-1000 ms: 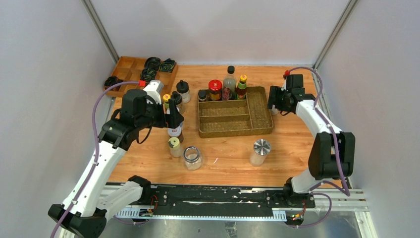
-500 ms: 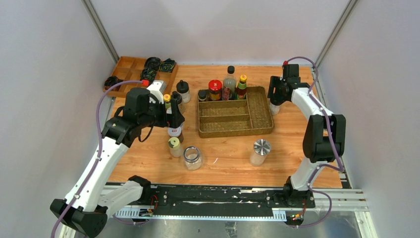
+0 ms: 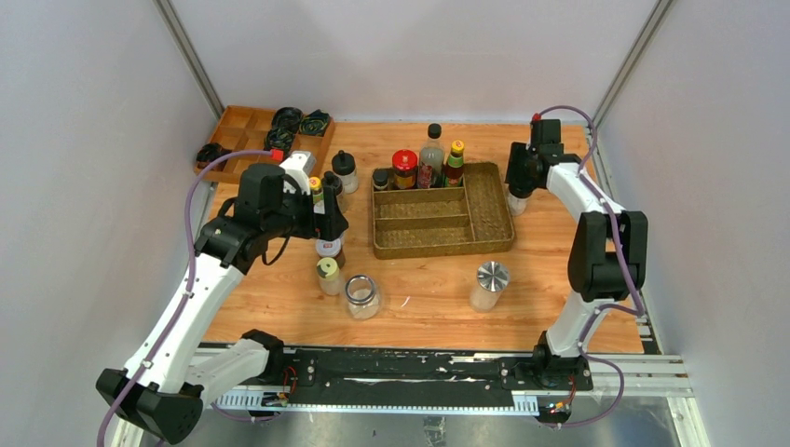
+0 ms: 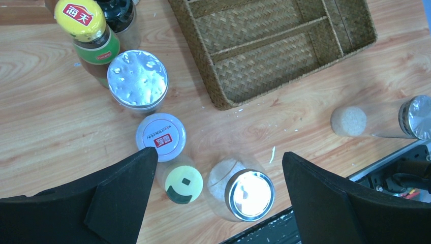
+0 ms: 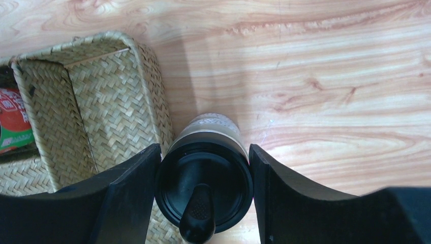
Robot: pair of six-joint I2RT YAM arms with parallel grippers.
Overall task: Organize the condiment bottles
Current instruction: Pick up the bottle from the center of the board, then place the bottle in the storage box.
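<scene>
**Holding the black-cap bottle right beside the tray**

The right gripper [image 5: 204,158] has one finger on each side of the black-cap bottle [image 5: 203,190]. Both fingers touch the cap, so it looks like the gripper is pinching it. The bottle stands straight up on the table [image 5: 330,91], with its top pointing at the wrist camera. It is at the far right of the scene.

The woven tray [image 5: 101,101] is just to the left of the bottle, right next to it. The nearest tray slot is bare. I think the next move is a lift and then a short trip left over the tray's wall.

The right arm is the one for this job. The left gripper [image 4: 218,157] is well apart, on the left side. Its fingers are spread wide and hold nothing. It hangs over other loose bottles, such as a silver-top shaker [image 4: 137,79].

The bottle is see-through with a pale band. Its round black cap has a small flip tab.
</scene>
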